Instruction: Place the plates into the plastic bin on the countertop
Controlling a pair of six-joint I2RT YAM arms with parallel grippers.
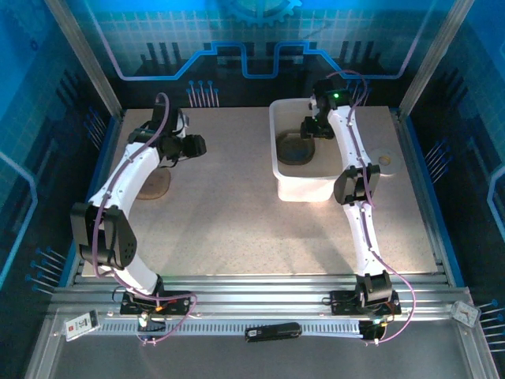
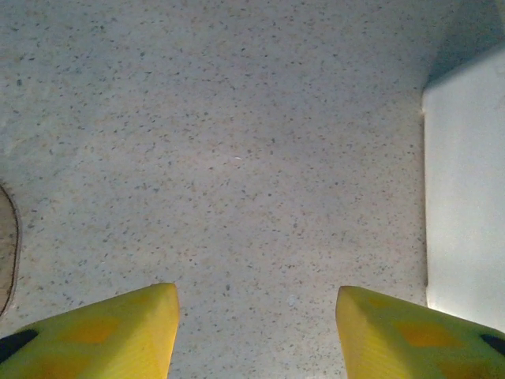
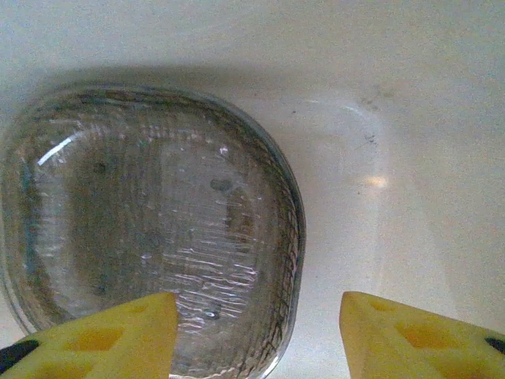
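The beige speckled countertop (image 1: 237, 229) takes up the middle of the top view, framed by blue edges. The white plastic bin (image 1: 304, 188) stands on it, upper right of centre. A brownish plate (image 1: 155, 186) lies flat at centre left, well apart from the bin. A small round white disc (image 1: 387, 163) lies near the right edge.

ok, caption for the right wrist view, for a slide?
Right gripper, jaws open, above a ribbed translucent plate lying flat inside the plastic bin.
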